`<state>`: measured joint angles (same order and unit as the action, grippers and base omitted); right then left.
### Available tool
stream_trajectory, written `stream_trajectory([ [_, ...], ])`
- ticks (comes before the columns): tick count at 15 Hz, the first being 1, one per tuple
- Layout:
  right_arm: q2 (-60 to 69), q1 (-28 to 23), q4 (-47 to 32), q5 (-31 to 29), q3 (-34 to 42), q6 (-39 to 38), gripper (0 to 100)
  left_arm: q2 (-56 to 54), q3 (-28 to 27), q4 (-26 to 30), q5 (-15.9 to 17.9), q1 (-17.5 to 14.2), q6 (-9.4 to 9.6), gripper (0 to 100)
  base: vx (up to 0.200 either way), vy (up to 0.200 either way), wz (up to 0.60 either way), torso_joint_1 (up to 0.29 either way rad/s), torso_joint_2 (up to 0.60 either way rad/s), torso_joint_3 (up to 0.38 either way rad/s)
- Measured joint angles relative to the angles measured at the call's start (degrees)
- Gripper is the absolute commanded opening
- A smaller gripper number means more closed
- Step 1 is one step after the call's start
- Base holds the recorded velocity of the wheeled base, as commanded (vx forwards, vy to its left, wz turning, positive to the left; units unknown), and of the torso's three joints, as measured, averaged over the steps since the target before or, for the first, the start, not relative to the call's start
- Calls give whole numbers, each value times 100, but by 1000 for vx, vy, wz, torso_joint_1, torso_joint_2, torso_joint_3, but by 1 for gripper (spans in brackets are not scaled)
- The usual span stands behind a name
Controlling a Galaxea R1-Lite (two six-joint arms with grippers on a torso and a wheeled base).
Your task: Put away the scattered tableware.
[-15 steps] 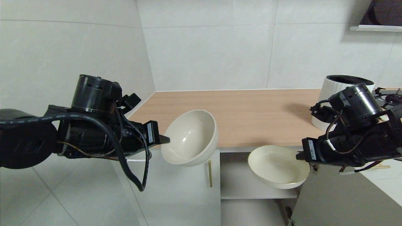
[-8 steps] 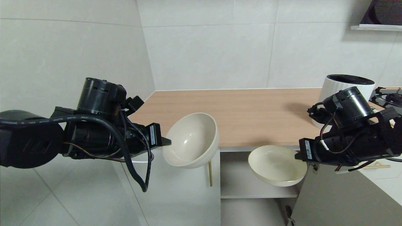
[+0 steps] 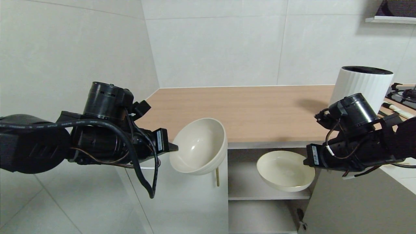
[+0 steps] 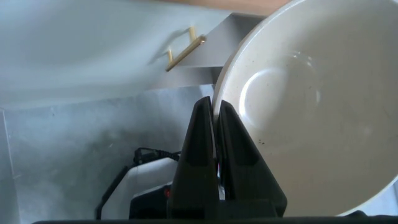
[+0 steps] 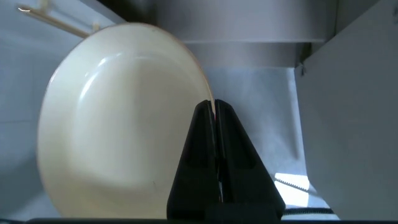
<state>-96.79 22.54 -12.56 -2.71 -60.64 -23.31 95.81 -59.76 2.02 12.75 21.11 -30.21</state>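
1. Tableware is showing as 2 cream pieces, a deep bowl (image 3: 200, 146) and a shallow dish (image 3: 285, 170). Both are hanging in the air at the front edge of the wooden bench (image 3: 260, 107), and neither is resting on any surface.
2. The left claw (image 3: 174, 148) is pinching the deep bowl by its rim. Its 2 fingers are closing almost together, 1 inside the wall and 1 outside.
3. The deep bowl is tilting steeply, with its hollow turning toward the head camera. It is hanging in front of a closed white cabinet door, and its underside is overlapping the top of that door's gold handle (image 3: 217, 177) in the head view.
4. The right claw (image 3: 307, 159) is gripping the shallow dish at the rim on the robot's right side, with its fingers clamping tight on the thin edge.
5. The shallow dish is hovering nearly level, lower than the bench top and above the shelf (image 3: 260, 196) of the open compartment. Whether it is sitting inside the compartment or just in front of it, I cannot tell.
6. An open cabinet door (image 3: 351, 201) is standing to the right of that compartment, beneath the right arm.
7. A white ribbed canister (image 3: 364, 86) with a dark mouth is standing upright on the bench behind the right arm, and a stove burner (image 3: 403, 94) is lying just beyond it.
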Motion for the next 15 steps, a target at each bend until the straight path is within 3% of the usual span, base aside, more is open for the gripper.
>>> stream_trajectory([
  [7,-127,-6,29,-5,-2,2,0,30,0,-2,0,-1,5,0,0,0,0,-165,467,295],
  [12,-180,-6,35,-13,-2,2,0,35,6,-2,-9,-1,117,0,0,0,0,-111,444,323],
  [15,-251,-9,139,-33,2,2,0,35,9,-2,-11,-4,117,0,0,0,0,-30,137,102],
])
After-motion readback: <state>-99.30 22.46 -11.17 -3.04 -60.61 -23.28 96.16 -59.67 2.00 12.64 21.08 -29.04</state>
